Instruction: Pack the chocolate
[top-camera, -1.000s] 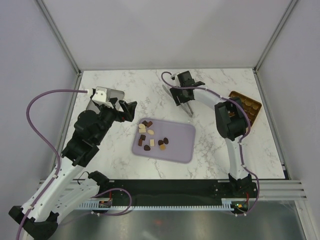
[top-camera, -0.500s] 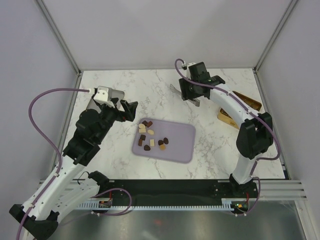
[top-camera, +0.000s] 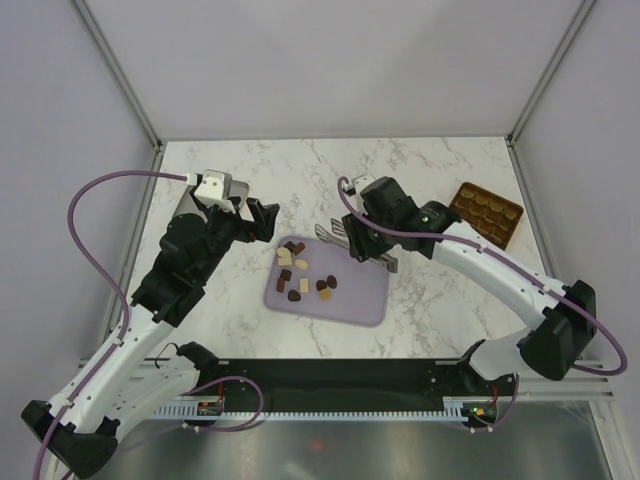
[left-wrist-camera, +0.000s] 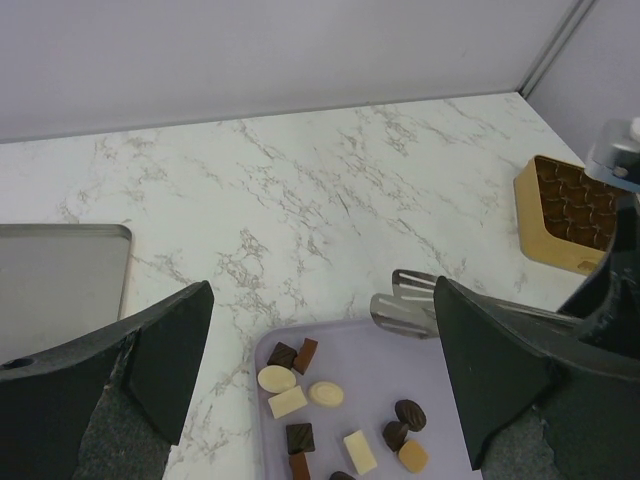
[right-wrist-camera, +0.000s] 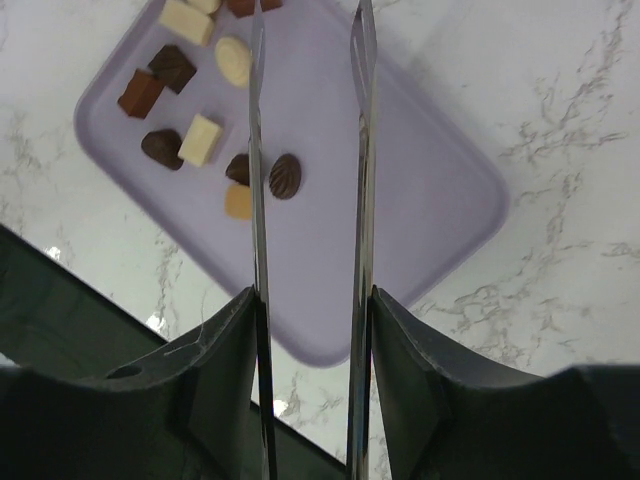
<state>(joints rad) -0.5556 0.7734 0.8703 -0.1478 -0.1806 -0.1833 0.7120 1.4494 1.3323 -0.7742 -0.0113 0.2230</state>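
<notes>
Several small pieces of chocolate (top-camera: 300, 278), dark brown, mid brown and cream-white, lie loose on the left half of the lilac tray (top-camera: 355, 295). My right gripper (top-camera: 366, 243) is shut on metal tongs (top-camera: 333, 234), whose tips hang over the tray's back edge. In the right wrist view the two tong blades (right-wrist-camera: 258, 150) run out over the chocolate (right-wrist-camera: 200, 140) and the tray (right-wrist-camera: 420, 220), with a gap between them and nothing in it. My left gripper (top-camera: 262, 221) stands open beside the tray's back left corner. Its wrist view shows the chocolate (left-wrist-camera: 330, 395) and tongs (left-wrist-camera: 408, 305).
A gold compartmented box (top-camera: 487, 212) sits at the back right of the marble table and shows in the left wrist view (left-wrist-camera: 563, 212). A flat metal tray (left-wrist-camera: 55, 285) lies at the left under my left arm. Walls close in the table's sides.
The right arm has swung the tongs from the back of the table forward and left to the tray's back edge, squeezing them narrower. The left gripper has barely shifted.
</notes>
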